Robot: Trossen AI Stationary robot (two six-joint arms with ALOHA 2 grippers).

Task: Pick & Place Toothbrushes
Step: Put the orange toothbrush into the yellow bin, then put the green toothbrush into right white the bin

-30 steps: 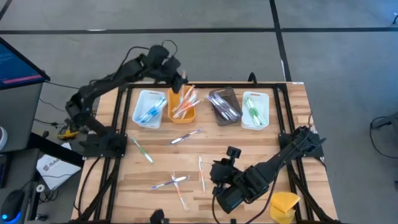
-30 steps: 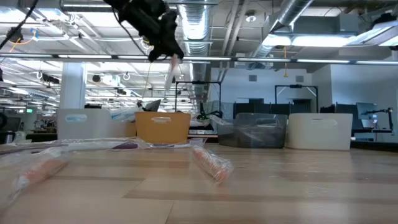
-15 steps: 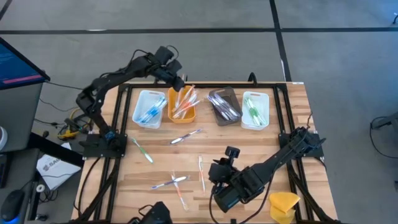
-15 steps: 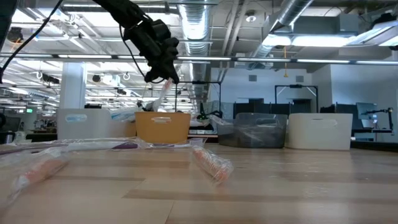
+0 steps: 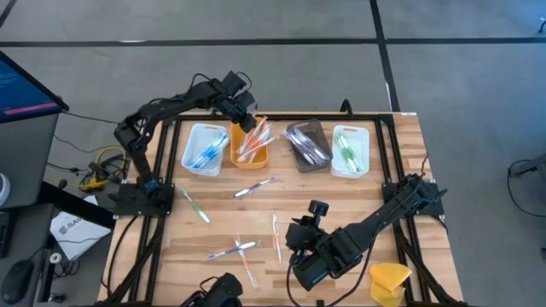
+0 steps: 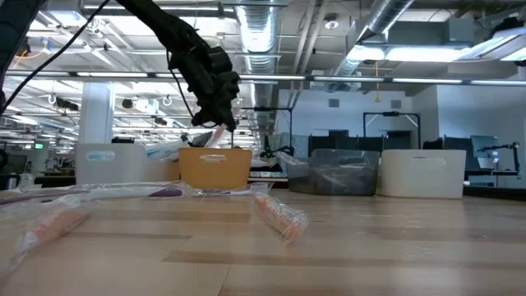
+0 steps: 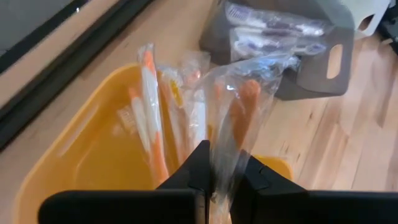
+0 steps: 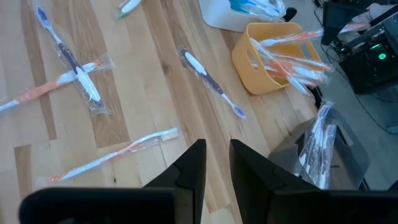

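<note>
My left gripper (image 5: pixel 247 124) hangs just over the orange tray (image 5: pixel 249 150) at the table's far side, shut on a wrapped orange toothbrush (image 7: pixel 244 107). The tray holds several more wrapped orange toothbrushes (image 7: pixel 149 118). In the low view the held toothbrush (image 6: pixel 214 136) slants down to the tray's rim (image 6: pixel 215 151). Loose wrapped toothbrushes lie flat on the wood: two in the middle (image 5: pixel 254 187), a crossed pair (image 5: pixel 233 250), and one at the left (image 5: pixel 194 205). My right gripper (image 5: pixel 297 235) hovers over the near middle, open, with nothing between its fingers (image 8: pixel 193 167). My left gripper pinches the toothbrush's clear wrapper (image 7: pixel 222 163) between its two fingers, at the end nearest the wrist. The fingers slant down from the table's far-left side and lie along the toothbrush. The toothbrush sticks out beyond the fingertips over the tray; whether it touches the brushes below cannot be told.
In a row along the far edge stand a white tray with blue brushes (image 5: pixel 205 150), the orange tray, a dark tray (image 5: pixel 307 143) and a white tray with green brushes (image 5: pixel 350 150). A yellow lump (image 5: pixel 391 281) lies at the near right corner. Black frame rails border the table.
My left gripper has come down toward the orange tray and tipped its fingers further downward, still shut on the toothbrush. The toothbrush, high above the tray a second ago, now reaches the tray's rim.
</note>
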